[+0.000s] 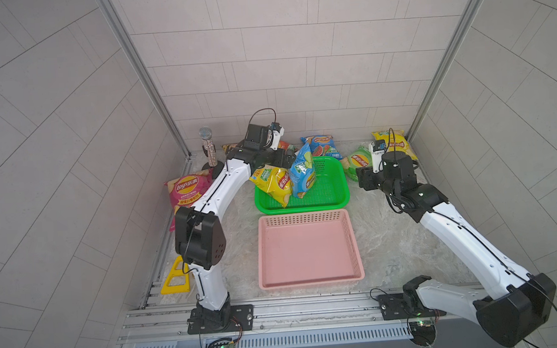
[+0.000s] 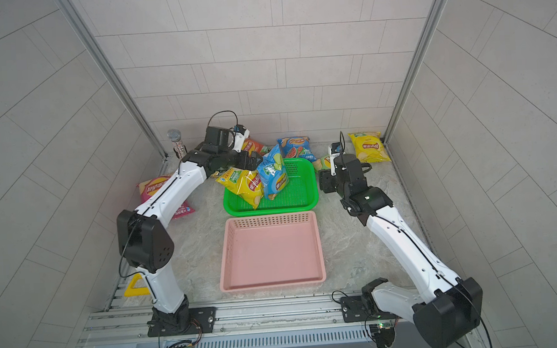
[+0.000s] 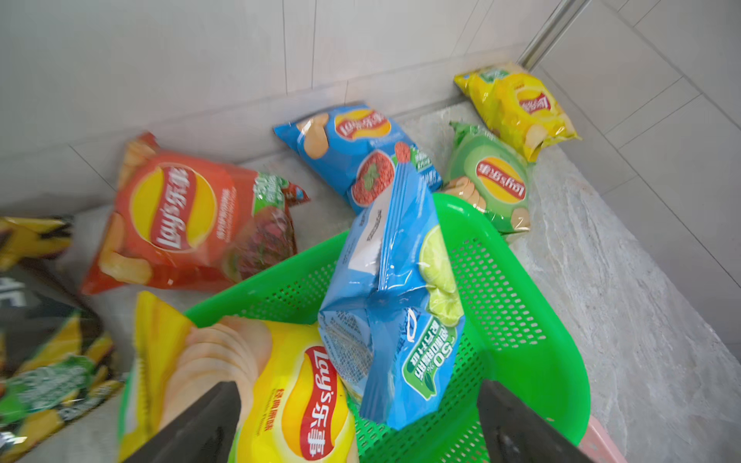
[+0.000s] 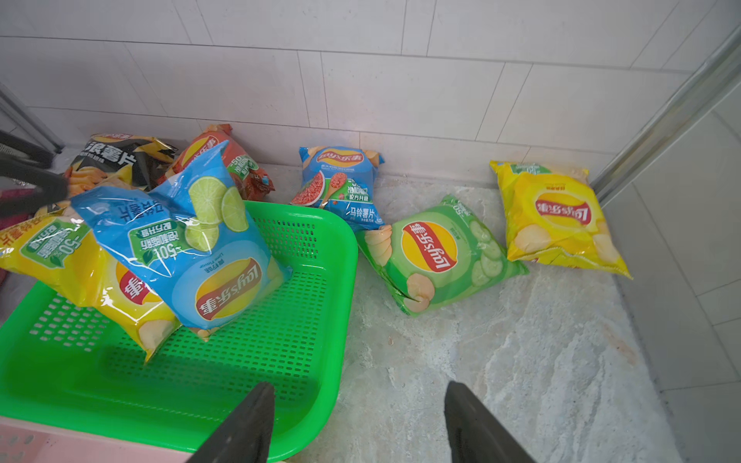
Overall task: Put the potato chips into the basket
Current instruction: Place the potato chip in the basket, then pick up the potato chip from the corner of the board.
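L gripper (image 3: 357,385) hangs over the left side of the green perforated plastic basket (image 1: 328,195), jaws spread wide w/ nothing btw them. Below it, the light-blue lime-print chip bag (image 1: 304,176) stands on end inside that basket. It leans on a yellow Lay's bag (image 1: 276,185) whose upper end overhangs the left rim. R gripper (image 4: 359,384) is also spread and empty, just beside the basket's right rim and near the pale-green cucumber bag (image 4: 437,256). Other chips lie on the table by the back wall: a second yellow bag (image 4: 557,216), blue tomato-print bag (image 4: 341,180), orange-red bag (image 3: 188,216), black bag (image 4: 116,160). A magenta bag (image 1: 185,190) lies at far left. The pink perforated basket (image 1: 308,249) in front holds nothing. Looks like the end of a drop. L should rise straight up w/o sideways sweep, or it may tip the standing bag out. R's next is prob. the cucumber bag: descend over its middle and close gently, since glossy puffy film slips. Pinching the crimped end seam seems safer.
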Motion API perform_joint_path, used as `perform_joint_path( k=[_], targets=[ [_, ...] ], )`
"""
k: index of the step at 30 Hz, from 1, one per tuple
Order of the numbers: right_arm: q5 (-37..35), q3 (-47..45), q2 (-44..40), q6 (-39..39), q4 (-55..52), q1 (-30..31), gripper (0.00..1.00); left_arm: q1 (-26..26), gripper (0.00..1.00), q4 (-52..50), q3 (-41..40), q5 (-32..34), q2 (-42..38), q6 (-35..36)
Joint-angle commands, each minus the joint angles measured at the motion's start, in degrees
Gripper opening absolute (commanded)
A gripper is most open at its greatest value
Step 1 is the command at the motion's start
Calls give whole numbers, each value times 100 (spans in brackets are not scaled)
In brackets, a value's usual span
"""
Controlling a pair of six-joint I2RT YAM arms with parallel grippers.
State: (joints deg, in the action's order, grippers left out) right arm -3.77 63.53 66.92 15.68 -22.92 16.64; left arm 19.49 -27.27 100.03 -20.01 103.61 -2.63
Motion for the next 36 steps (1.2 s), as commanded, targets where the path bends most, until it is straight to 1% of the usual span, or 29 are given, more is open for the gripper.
perform_joint_path(
  k=[1, 4, 5, 7, 8, 11, 13, 16, 19, 21, 23, 25, 27, 33, 36],
  targets=[
    [404, 115, 282, 1011, -164, -452, 69, -72, 100, -23, -74, 541, -667, 174],
    [657, 232, 767, 1379, -296, -882, 69, -106, 100, -317, -266, 1114, -1214, 123],
    [675, 298, 949, 1357, -344, -962, 69, -152, 100, -427, -350, 1057, -1390, 157],
    [559, 601, 1422, 1073, -585, -977, 68, -328, 100, -817, -511, 582, -1732, 346],
    [546, 730, 1623, 939, -655, -973, 68, -376, 100, -1047, -564, 562, -1843, 399],
    [204, 1038, 2246, 670, -758, -950, 68, -653, 100, -1762, -860, 526, -2108, 674],
    [70, 1161, 2597, 577, -710, -952, 64, -874, 100, -2054, -1266, 318, -2321, 915],
    [31, 1350, 3043, 679, -666, -974, 62, -1230, 100, -2063, -2132, 229, -2689, 1064],
    [111, 1396, 3397, 812, -384, -976, 62, -1541, 100, -2263, -2747, -154, -2908, 1312],
    [113, 1546, 3725, 857, -322, -978, 62, -1609, 100, -2442, -3039, -189, -3020, 1489],
    [88, 1766, 4024, 842, -396, -977, 62, -1647, 100, -2260, -3413, -178, -3139, 1376],
    [42, 1885, 4237, 830, -351, -975, 61, -1650, 100, -1961, -3799, -341, -3244, 1228],
    [50, 2005, 4402, 805, -316, -974, 62, -1661, 100, -1853, -3970, -530, -3279, 1290],
    [-123, 2357, 4831, 800, -301, -973, 62, -1650, 100, -1817, -4017, -790, -3170, 1327],
    [-123, 2507, 4998, 855, -301, -963, 61, -1652, 100, -1804, -4031, -707, -3164, 1353]
  ],
)
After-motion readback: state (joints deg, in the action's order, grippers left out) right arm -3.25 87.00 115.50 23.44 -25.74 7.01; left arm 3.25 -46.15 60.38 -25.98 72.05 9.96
